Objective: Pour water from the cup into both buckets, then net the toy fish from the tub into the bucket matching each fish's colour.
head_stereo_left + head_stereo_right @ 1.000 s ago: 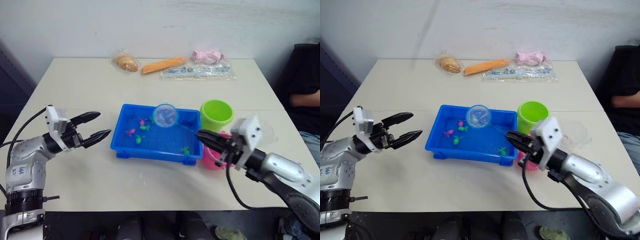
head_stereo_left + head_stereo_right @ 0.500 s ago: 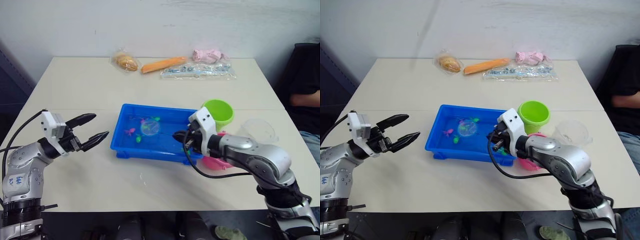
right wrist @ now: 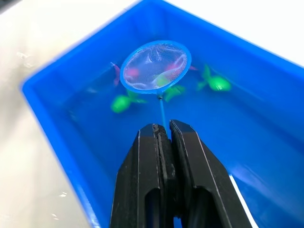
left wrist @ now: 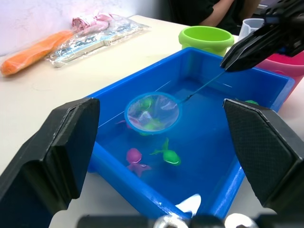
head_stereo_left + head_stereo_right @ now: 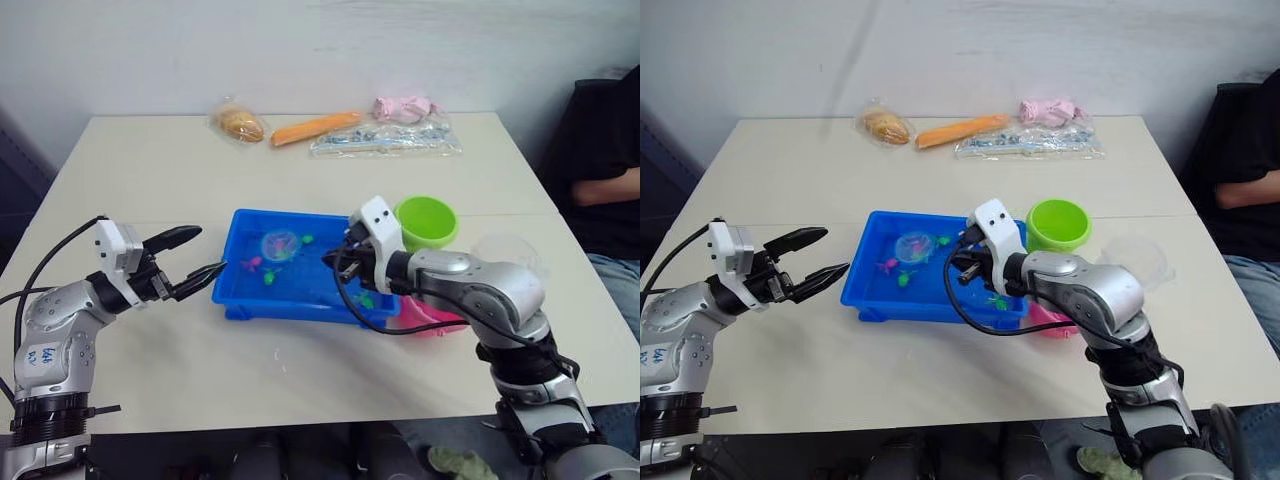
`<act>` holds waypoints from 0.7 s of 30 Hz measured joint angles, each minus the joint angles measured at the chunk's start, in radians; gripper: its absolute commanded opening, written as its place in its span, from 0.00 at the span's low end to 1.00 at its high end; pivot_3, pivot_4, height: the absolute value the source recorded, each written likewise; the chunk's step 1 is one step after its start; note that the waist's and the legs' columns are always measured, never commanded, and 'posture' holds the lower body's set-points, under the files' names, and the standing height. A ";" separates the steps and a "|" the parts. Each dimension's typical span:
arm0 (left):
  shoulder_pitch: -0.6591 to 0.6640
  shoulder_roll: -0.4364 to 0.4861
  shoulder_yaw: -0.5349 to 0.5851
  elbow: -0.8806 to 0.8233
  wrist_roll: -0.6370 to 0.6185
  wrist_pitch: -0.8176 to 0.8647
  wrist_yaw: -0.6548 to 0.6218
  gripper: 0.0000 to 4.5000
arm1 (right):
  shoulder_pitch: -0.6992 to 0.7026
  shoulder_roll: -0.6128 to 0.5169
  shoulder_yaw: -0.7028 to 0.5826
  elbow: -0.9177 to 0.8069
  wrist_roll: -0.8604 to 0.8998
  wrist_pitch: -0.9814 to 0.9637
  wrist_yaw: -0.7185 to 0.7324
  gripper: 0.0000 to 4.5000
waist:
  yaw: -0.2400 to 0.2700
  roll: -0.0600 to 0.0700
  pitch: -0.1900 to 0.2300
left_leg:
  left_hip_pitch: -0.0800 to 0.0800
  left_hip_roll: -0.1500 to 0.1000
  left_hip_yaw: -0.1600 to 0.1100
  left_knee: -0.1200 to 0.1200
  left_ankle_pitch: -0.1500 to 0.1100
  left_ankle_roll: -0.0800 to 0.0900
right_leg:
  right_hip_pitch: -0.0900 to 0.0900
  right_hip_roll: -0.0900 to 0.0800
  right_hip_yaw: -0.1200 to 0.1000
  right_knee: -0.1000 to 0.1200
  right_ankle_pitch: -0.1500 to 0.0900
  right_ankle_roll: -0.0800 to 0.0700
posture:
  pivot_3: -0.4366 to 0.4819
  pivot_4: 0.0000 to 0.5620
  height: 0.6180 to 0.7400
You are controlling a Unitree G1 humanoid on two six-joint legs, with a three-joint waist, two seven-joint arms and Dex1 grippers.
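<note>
Table (image 5: 300,380) holds two buckets (image 5: 425,221); one net (image 4: 153,111) in tub (image 5: 240,300)

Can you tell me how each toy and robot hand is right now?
net: held by its handle, hoop down in the tub over some fish
tub: holds water and fish
green bucket: upright
pink bucket: upright, mostly hidden behind right arm
cup: upright
right hand: shut on net handle
left hand: open, empty

Bright blue tub (image 5: 246,299), blue-rimmed net (image 4: 153,112), pink and green toy fish (image 4: 166,154), lime-green bucket (image 5: 425,221).
</note>
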 measured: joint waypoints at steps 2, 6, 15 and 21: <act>0.000 0.000 -0.006 0.000 0.000 0.000 0.001 0.99 | -0.008 -0.001 0.035 0.016 -0.046 -0.001 0.002 0.00 | 0.000 0.000 0.000 | 0.000 0.000 0.000 0.000 0.000 0.000 | 0.000 0.000 -0.001 0.000 0.000 0.000 | 0.48 0.27 1.00; 0.000 -0.001 -0.009 0.000 0.000 0.000 0.002 0.99 | -0.007 -0.021 0.069 0.023 -0.104 -0.002 0.021 0.00 | 0.001 0.000 0.000 | -0.001 0.000 0.000 0.000 0.000 0.000 | -0.001 -0.002 -0.004 0.000 0.000 0.000 | 0.48 0.27 1.00; 0.002 -0.005 -0.014 -0.005 -0.001 0.006 0.001 0.99 | 0.084 -0.199 -0.028 -0.134 -0.100 0.030 0.115 0.00 | 0.006 0.000 0.000 | -0.002 -0.001 -0.001 -0.001 0.000 0.000 | 0.000 -0.003 -0.008 -0.003 0.000 0.000 | 0.48 0.27 1.00; -0.009 -0.012 -0.028 -0.004 -0.001 0.013 0.000 0.99 | 0.170 -0.259 -0.158 -0.213 -0.047 -0.017 0.231 0.00 | 0.006 0.000 0.000 | -0.002 -0.001 -0.001 -0.003 0.000 0.000 | 0.000 -0.002 -0.008 -0.005 0.000 0.000 | 0.48 0.27 1.00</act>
